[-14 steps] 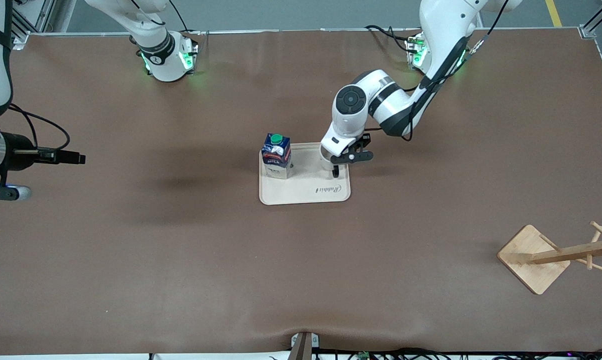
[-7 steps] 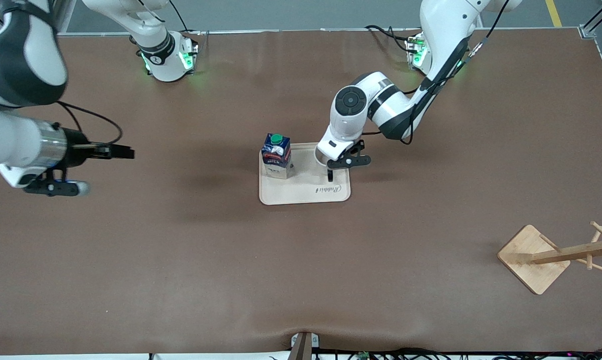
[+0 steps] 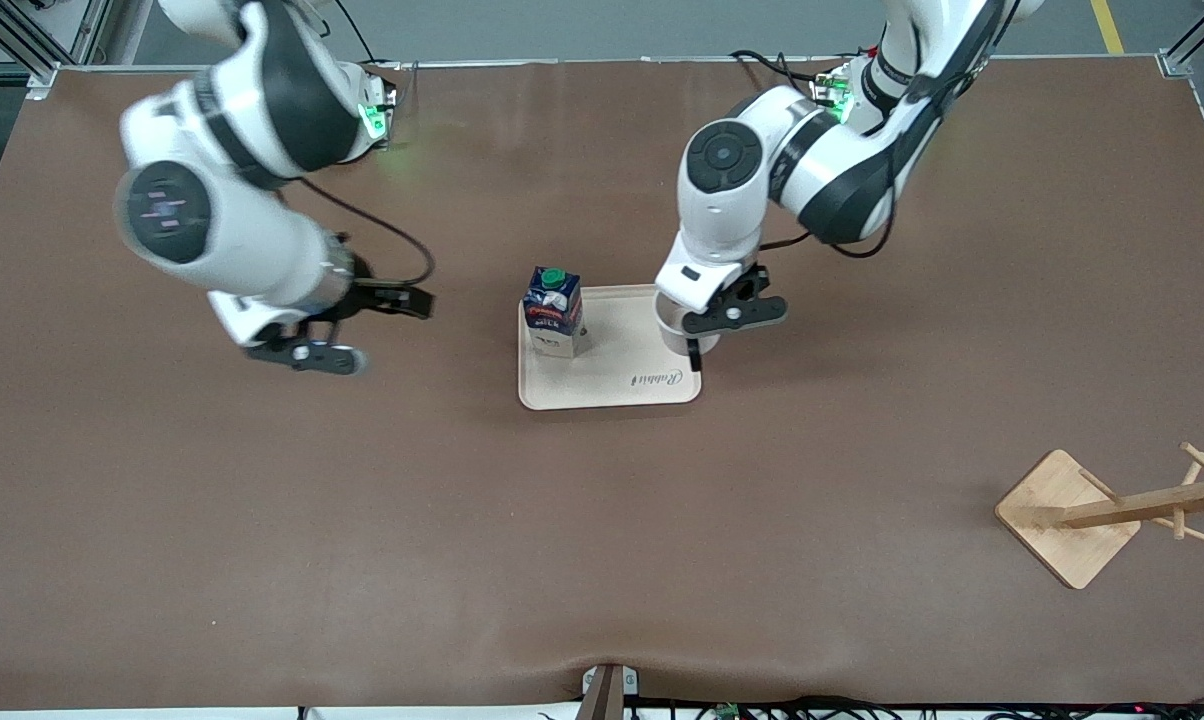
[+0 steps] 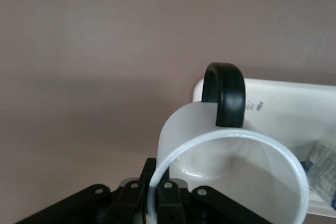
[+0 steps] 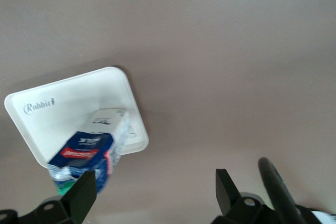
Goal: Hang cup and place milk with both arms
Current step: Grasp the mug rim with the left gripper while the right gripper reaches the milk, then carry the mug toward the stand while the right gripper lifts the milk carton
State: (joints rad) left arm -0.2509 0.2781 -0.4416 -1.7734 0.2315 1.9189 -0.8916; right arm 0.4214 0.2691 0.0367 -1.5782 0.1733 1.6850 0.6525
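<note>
Nearest the front camera, toward the left arm's end of the counter [image 3: 602, 520], the wooden mug rack [image 3: 1112, 510] stands with its pegs bare, well apart from everything else. Farther from the camera, at mid-counter, lies the cream tray [image 3: 622, 385]. The milk [image 3: 552, 312] stands upright on the tray's end toward the right arm, its green cap on top. The cup [image 4: 210, 145] is at the tray's other end, and the left end effector [image 3: 697, 335] pinches its rim, one finger inside and one outside, with the black handle [image 4: 224, 94] turned away from the wrist; the cup is lifted well clear of the tray. The right end effector [image 3: 362, 325] hangs over bare counter beside the tray, its fingers spread wide, and its wrist view looks down on the milk. The step in hand seems to be the two pick-ups: cup secured, milk not yet reached. Next, the left arm probably needs to carry the cup to the rack and line the handle up with a peg, while the right end effector needs to straddle the carton before closing.
</note>
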